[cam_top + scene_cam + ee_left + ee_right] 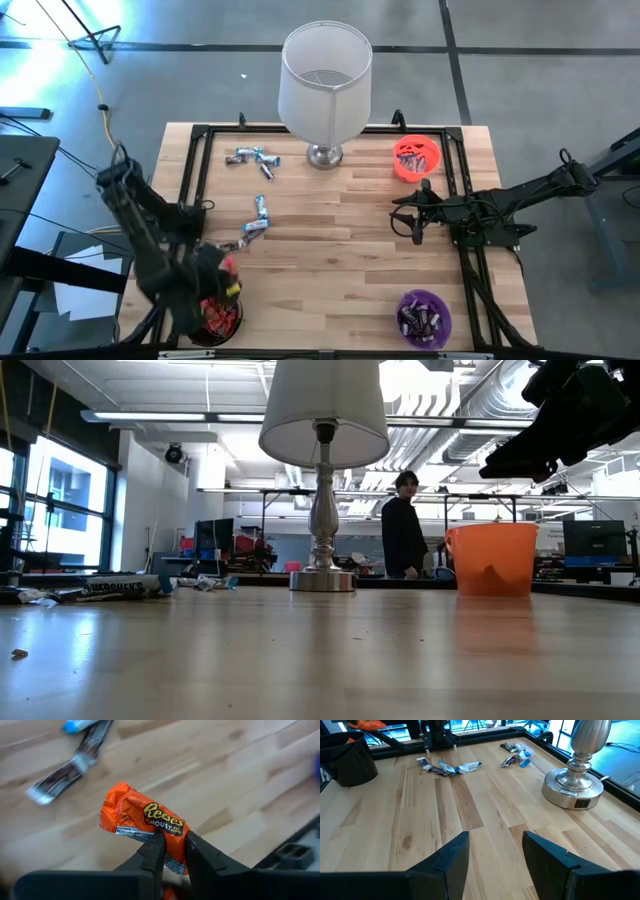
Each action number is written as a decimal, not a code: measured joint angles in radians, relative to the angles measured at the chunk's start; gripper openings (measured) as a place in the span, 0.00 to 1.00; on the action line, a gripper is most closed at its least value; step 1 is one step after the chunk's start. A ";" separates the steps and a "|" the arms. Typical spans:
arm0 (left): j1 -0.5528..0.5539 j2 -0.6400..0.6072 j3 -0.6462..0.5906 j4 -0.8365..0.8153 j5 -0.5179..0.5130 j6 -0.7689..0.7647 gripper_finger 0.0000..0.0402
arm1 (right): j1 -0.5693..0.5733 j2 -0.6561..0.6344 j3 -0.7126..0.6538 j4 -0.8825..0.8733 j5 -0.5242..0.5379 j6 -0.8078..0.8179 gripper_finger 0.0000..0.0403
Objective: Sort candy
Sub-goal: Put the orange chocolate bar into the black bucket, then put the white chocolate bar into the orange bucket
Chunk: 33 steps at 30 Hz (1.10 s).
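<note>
My left gripper (pixel 172 852) is near the table's near left corner (pixel 222 278), shut on an orange-wrapped candy (pixel 142 820). It holds the candy above the wood, beside the black bowl (pixel 215 320), which has orange candies in it. Loose silvery and dark candy lies flat on the table in two groups (pixel 252 157) (pixel 255 222). The right wrist view shows the same groups (pixel 447 767) (pixel 515 754). My right gripper (pixel 495 855) hovers open on the right side (pixel 415 215), with nothing between its fingers. My left gripper pinches one end of the orange wrapper (pixel 170 851) between its two fingers. The fingers slant down from above. The candy is lifted clear of the table, and most of its length sticks out past the fingertips (pixel 152 854).
A lamp (pixel 325 85) stands at the far middle, its metal base (pixel 575 785) on the wood. An orange bowl (pixel 415 158) is at the far right and a purple bowl (pixel 425 318) at the near right. A black frame (pixel 200 170) edges the table. A person (pixel 403 530) stands far behind.
</note>
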<state>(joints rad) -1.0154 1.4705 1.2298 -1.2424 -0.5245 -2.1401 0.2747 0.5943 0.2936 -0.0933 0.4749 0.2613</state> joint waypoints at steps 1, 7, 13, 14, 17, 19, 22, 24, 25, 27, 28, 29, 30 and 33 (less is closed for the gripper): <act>-0.015 0.041 0.048 -0.045 0.021 -0.031 0.15 | 0.000 0.000 0.000 0.000 0.000 0.000 0.45; -0.102 0.232 0.277 -0.163 0.150 -0.189 0.15 | 0.000 0.000 0.000 0.000 0.000 0.000 0.45; -0.169 0.352 0.424 -0.190 0.205 -0.332 0.16 | 0.000 0.000 0.000 0.000 0.000 0.000 0.45; -0.173 0.369 0.439 -0.202 0.217 -0.338 0.18 | 0.000 0.000 0.000 0.000 0.000 0.000 0.45; -0.172 0.407 0.468 -0.219 0.249 -0.343 0.26 | 0.000 0.000 0.000 0.000 0.000 0.000 0.45; -0.166 0.419 0.471 -0.218 0.248 -0.338 0.33 | 0.000 0.000 0.000 0.000 0.000 0.000 0.45; -0.162 0.421 0.472 -0.207 0.221 -0.308 0.45 | 0.000 0.000 0.000 0.000 0.000 0.000 0.45; -0.162 0.420 0.472 -0.211 0.187 -0.289 0.51 | 0.000 0.000 0.000 0.000 0.000 0.000 0.45; -0.162 0.420 0.472 -0.218 0.172 -0.284 0.53 | 0.000 0.000 0.000 0.000 0.000 0.000 0.45; -0.157 0.419 0.472 -0.245 0.151 -0.272 0.56 | 0.000 0.000 0.000 0.000 0.000 0.000 0.45; -0.154 0.419 0.472 -0.258 0.148 -0.262 0.56 | 0.000 0.000 0.000 0.000 0.000 0.000 0.45; -0.149 0.419 0.472 -0.274 0.147 -0.250 0.56 | 0.000 0.000 0.000 0.000 0.000 0.000 0.45; -0.142 0.419 0.472 -0.295 0.148 -0.231 0.56 | 0.000 0.000 0.000 0.000 0.000 0.000 0.45; -0.114 0.418 0.469 -0.333 0.139 -0.160 0.57 | 0.000 0.000 0.000 0.000 0.000 0.000 0.45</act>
<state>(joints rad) -1.1294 1.8880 1.6992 -1.5756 -0.3860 -2.3004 0.2747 0.5943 0.2936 -0.0931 0.4749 0.2614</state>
